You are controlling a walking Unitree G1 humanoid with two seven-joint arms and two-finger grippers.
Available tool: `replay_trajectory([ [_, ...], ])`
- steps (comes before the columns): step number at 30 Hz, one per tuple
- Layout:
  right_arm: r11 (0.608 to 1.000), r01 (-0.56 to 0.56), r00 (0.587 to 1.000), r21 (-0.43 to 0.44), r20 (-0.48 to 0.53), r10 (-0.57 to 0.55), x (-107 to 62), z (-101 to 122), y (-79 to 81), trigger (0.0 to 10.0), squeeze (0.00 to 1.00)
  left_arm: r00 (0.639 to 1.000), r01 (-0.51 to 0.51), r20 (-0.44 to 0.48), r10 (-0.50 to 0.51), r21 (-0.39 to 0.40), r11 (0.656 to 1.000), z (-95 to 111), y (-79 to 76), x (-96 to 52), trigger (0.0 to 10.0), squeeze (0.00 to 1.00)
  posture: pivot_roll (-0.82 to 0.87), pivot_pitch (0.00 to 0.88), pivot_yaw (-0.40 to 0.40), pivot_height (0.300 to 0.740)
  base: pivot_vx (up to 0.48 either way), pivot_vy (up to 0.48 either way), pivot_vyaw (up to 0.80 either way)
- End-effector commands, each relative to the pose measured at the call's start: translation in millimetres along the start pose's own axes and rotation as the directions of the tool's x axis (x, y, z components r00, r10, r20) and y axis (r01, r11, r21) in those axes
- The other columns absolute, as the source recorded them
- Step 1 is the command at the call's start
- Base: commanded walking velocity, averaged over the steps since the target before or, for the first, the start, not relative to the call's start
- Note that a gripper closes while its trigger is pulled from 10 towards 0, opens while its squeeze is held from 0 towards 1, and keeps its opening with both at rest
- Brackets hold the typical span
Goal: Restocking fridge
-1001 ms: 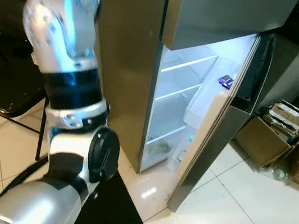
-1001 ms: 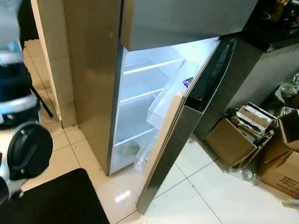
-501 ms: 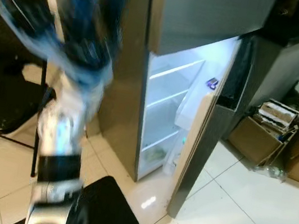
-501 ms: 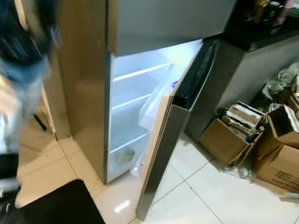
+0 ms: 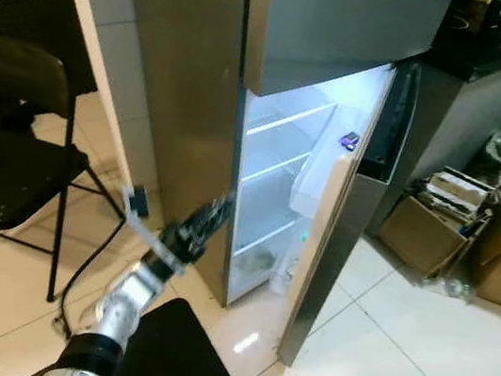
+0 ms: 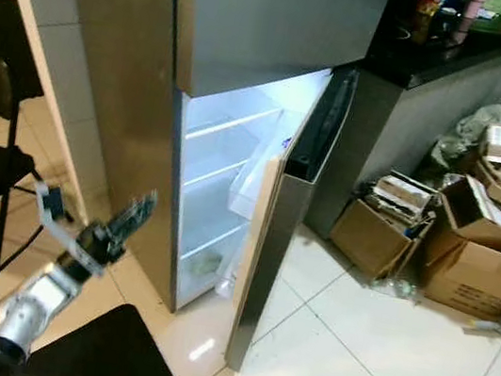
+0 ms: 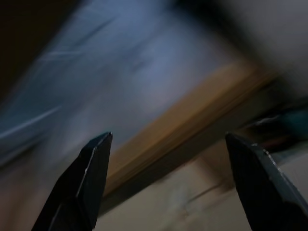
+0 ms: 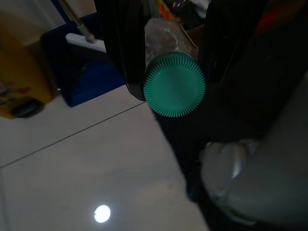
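Now, far left, a black chair (image 5: 9, 150) stands on the tiled floor (image 5: 414, 357). Next to it the left claw (image 5: 201, 228) reaches out toward the fridge (image 5: 186, 111), close to the steel side by the front edge of the lit part. Its two black fingers (image 7: 91, 178) are spread wide apart with nothing between them, and what lies past them is too blurry to tell. The fridge's lower door (image 5: 339, 231) hangs part way open, with the gap facing the robot. Inside, the white shelves (image 5: 282, 141) look almost bare, with a small green thing (image 6: 208, 262) at the bottom and a little purple thing (image 5: 349, 141) up in the door rack. To the right, near the dark counter (image 6: 461, 59), sit cardboard boxes (image 6: 474, 252). The right claw (image 8: 168, 53) hangs low over the floor, and it is closed tight on a clear bottle (image 8: 166, 43) with a green cap (image 8: 174, 87). That bottle is the thing to go in the fridge, I think, and it is not there yet. To do this step well, the left claw should push the door wider at its free edge, slowly. Then the right arm has room to bring the bottle in and stand it up straight on a shelf or in the door rack without bumping the door.
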State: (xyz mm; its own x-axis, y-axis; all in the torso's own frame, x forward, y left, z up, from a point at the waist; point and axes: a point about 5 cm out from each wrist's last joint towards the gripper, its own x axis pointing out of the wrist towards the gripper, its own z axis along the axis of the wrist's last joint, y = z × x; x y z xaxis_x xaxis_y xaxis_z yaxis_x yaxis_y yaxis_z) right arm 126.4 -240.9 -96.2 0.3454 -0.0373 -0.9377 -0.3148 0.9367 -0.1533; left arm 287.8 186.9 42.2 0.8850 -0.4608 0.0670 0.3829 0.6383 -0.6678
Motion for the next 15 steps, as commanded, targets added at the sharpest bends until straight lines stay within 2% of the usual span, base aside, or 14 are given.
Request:
replay_trajectory([
  [1, 0.998, 0.058, 0.998, 0.002, 0.028, -0.058, -1.4, 6, -10.7, 10.0, 0.0, 0.991, -0.104, -0.079, 0.112, 0.1, 0.99, -7, 13.1, -10.7, 10.0, 0.0, -0.06, 0.0, -0.015, 0.74, 0.0, 0.0, 0.0],
  [2, 0.996, 0.087, 0.995, -0.002, 0.043, -0.087, -2.0, 10, -15.6, 10.0, 0.0, 0.98, -0.154, -0.105, 0.166, 0.117, 0.981, -13, 19.3, -17.0, 10.0, 0.0, -0.07, 0.0, -0.013, 0.74, 0.0, 0.0, 0.0],
  [3, 0.996, 0.087, 0.995, -0.002, 0.043, -0.087, -2.0, 10, -15.6, 10.0, 0.0, 0.98, -0.154, -0.105, 0.166, 0.117, 0.981, -13, 19.3, -17.0, 10.0, 0.0, -0.07, 0.0, -0.013, 0.74, 0.0, 0.0, 0.0],
  [6, 0.982, 0.186, 0.976, -0.027, 0.122, -0.181, -5.7, 31, -35.0, 10.0, 0.0, 0.916, -0.323, -0.183, 0.357, 0.192, 0.927, -31, 38.2, -42.9, 10.0, 0.0, -0.07, 0.0, -0.014, 0.74, 0.0, 0.0, 0.0],
  [7, 0.982, 0.186, 0.976, -0.027, 0.122, -0.181, -5.7, 31, -35.0, 10.0, 0.0, 0.916, -0.323, -0.183, 0.357, 0.192, 0.927, -31, 38.2, -42.9, 10.0, 0.0, -0.07, 0.0, -0.014, 0.74, 0.0, 0.0, 0.0],
  [9, 0.971, 0.228, 0.961, -0.075, 0.176, -0.212, -8.1, 45, -43.2, 10.0, 0.0, 0.881, -0.38, -0.212, 0.422, 0.214, 0.9, -39, 44.7, -55.5, 10.0, 0.0, -0.06, 0.0, -0.017, 0.74, 0.0, 0.0, 0.0],
  [10, 0.971, 0.228, 0.961, -0.075, 0.176, -0.212, -8.1, 45, -43.2, 10.0, 0.0, 0.881, -0.38, -0.212, 0.422, 0.214, 0.9, -39, 44.7, -55.5, 10.0, 0.0, -0.06, 0.0, -0.017, 0.74, 0.0, 0.0, 0.0],
  [11, 0.97, 0.229, 0.951, -0.082, 0.23, -0.205, -9.4, 58, -45.1, 10.0, 0.0, 0.859, -0.407, -0.232, 0.456, 0.228, 0.884, -45, 47.9, -63.9, 10.0, 0.0, -0.06, 0.0, -0.016, 0.74, 0.0, 0.0, 0.0],
  [12, 0.97, 0.229, 0.951, -0.082, 0.23, -0.205, -9.4, 58, -45.1, 10.0, 0.0, 0.859, -0.407, -0.232, 0.456, 0.228, 0.884, -45, 47.9, -63.9, 10.0, 0.0, -0.06, 0.0, -0.016, 0.74, 0.0, 0.0, 0.0],
  [13, 0.977, 0.186, 0.927, -0.102, 0.348, -0.14, -12.6, 88, -42.6, 10.0, 0.0, 0.806, -0.453, -0.286, 0.518, 0.265, 0.851, -59, 52.7, -80.7, 10.0, 0.0, -0.07, 0.0, -0.015, 0.74, 0.0, 0.0, 0.0],
  [14, 0.977, 0.186, 0.927, -0.102, 0.348, -0.14, -12.6, 88, -42.6, 10.0, 0.0, 0.806, -0.453, -0.286, 0.518, 0.265, 0.851, -59, 52.7, -80.7, 10.0, 0.0, -0.07, 0.0, -0.015, 0.74, 0.0, 0.0, 0.0],
  [15, 0.982, 0.154, 0.914, -0.108, 0.394, -0.1, -14.3, 101, -39.9, 10.0, 0.0, 0.78, -0.467, -0.312, 0.542, 0.288, 0.836, -65, 53.9, -87.7, 10.0, 0.0, -0.07, 0.0, -0.015, 0.74, 0.0, 0.0, 0.0],
])
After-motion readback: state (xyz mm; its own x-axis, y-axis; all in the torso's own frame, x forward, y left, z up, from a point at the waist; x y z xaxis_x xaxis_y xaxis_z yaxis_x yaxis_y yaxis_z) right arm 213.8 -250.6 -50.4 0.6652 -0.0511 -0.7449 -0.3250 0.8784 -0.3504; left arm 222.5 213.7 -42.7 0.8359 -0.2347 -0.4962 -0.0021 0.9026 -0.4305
